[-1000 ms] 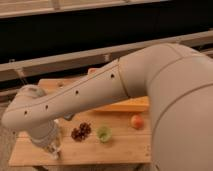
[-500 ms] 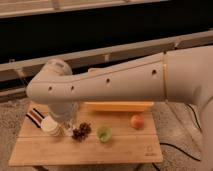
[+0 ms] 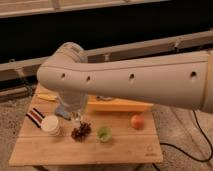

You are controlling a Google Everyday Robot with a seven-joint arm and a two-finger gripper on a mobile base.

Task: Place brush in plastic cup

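Table (image 3: 115, 147) of pale wood planks, rectangular, with a smooth bare front edge. Toward its middle, near the front, stands the plastic cup (image 3: 104, 133), small, round and light-green, translucent. Just left of it lies a dark, knobbly cluster (image 3: 81, 131) resembling a pine cone. Further left stands a wider cream-white cup (image 3: 50, 124), with a flat striped cloth (image 3: 35, 117) in red, white and black beside it. To the right of the green cup sits an orange ball (image 3: 137, 121), smooth and fruit-like. Above the cluster hangs the gripper (image 3: 76, 119), its state impossible to tell. Behind lies a long flat yellow-orange tray (image 3: 122, 105). Overhead spans the arm (image 3: 135, 80), a thick cream-coloured tube with small holes. The brush cannot be made out.
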